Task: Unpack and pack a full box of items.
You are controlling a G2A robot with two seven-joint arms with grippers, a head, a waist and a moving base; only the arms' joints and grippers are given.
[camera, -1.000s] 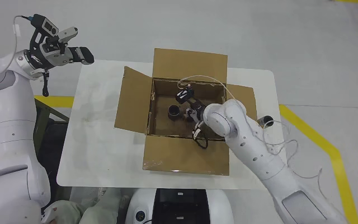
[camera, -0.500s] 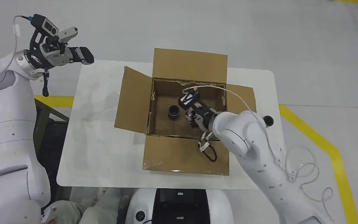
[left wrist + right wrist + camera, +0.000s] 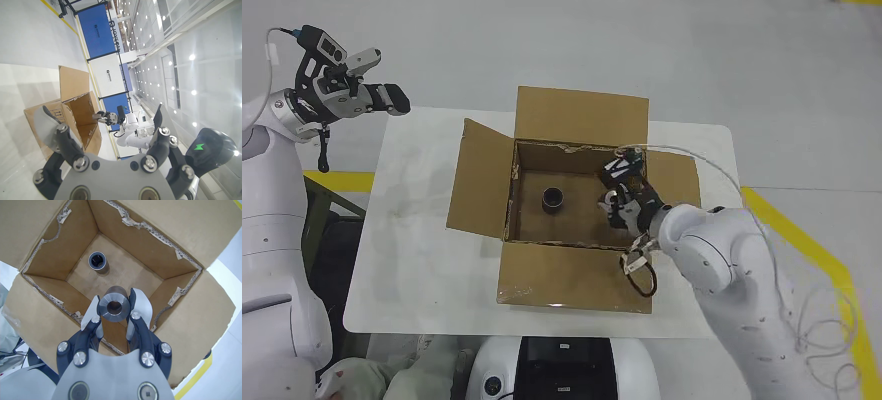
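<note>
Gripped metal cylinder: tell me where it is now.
In the top view, the metal cylinder is clamped in the right gripper over the right side of the open cardboard box, above its floor, where a second cylinder stands farther left.

Top camera: set overhead, aimed down at the table [image 3: 402, 250] and the open box [image 3: 577, 275]. Right wrist camera: held close above the box, aimed into it. Left wrist camera: held well off, aimed sideways across the table. The box is shared by all three.

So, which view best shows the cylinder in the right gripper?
Right wrist view: the cylinder sits end-on in the right gripper, bore visible. In the top view the gripper mostly hides it; the left wrist view shows it small and distant.
</note>
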